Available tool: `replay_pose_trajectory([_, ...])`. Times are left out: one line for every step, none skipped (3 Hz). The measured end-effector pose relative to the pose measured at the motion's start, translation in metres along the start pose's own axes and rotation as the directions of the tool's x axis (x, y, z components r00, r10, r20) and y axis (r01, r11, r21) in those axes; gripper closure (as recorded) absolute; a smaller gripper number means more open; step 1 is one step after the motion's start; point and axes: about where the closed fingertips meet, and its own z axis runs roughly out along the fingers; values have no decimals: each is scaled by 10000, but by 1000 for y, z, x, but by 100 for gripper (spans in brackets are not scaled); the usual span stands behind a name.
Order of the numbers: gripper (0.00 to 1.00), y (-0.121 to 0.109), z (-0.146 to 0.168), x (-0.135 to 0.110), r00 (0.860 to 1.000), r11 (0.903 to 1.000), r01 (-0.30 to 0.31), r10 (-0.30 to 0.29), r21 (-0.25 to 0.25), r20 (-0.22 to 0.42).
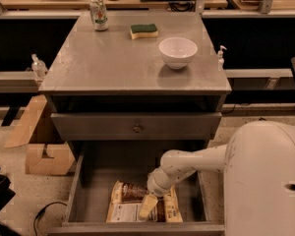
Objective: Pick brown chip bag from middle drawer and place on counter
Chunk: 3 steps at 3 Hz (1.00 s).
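The brown chip bag (127,204) lies flat on the floor of the open middle drawer (86,195), near the drawer's front, with its white label panel facing up. My gripper (148,206) reaches down into the drawer from the right and sits on top of the bag's middle. One pale fingertip (146,208) shows over the bag. The counter (113,65) is the gray cabinet top above the drawers.
On the counter stand a white bowl (177,52), a green-and-yellow sponge (143,31) and a can (98,14). A closed drawer front with a round knob (136,128) overhangs the open drawer. Cardboard boxes (42,149) lie on the floor to the left. My white body (265,181) fills the lower right.
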Motion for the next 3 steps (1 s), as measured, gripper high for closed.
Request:
replay_pose_trajectory([17,13,15,8,9995,9991,-206,196,-370,-259])
replay_pose_trajectory([40,13,16,7,9995,9991,-196,186,-389,-257])
replay_pose_trajectory([63,15,17,8,9995,9989,-193,182,-420,-263])
